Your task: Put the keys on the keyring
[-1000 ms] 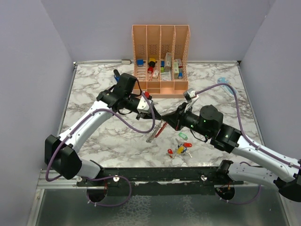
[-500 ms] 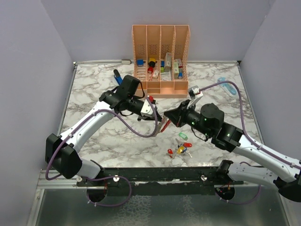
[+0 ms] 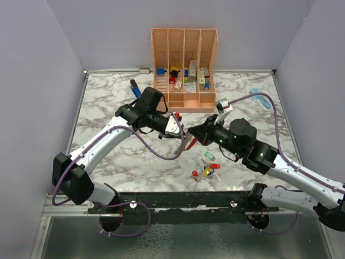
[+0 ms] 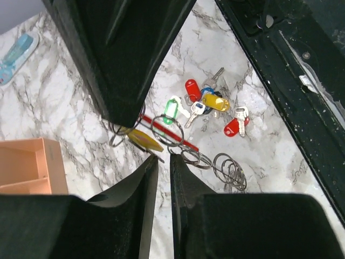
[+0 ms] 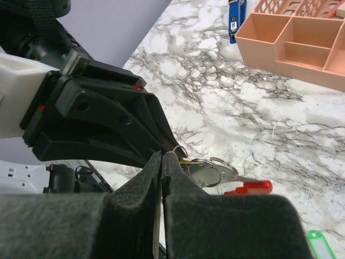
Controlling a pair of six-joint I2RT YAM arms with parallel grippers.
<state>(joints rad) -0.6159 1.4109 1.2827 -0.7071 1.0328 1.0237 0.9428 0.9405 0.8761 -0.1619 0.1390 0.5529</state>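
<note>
The keyring, red on one side and silver on the other, hangs above the table between my two grippers. My right gripper is shut on a small split ring that carries a yellow key beside the keyring's silver body. My left gripper faces it tip to tip. Its jaws stand a narrow gap apart, with marble showing between them and the key's blade at their tips. More keys lie in a pile below, a green one apart.
A peach organiser stands at the back of the marble table. Left of it lies a dark blue tool, and a pale blue tool is at the far right. Linked split rings hang from the keyring. A black rail runs along the near edge.
My left gripper moved down slightly and is opening. The hanging keyring shifted right with the right gripper. The right gripper drew back slightly and stays shut.
</note>
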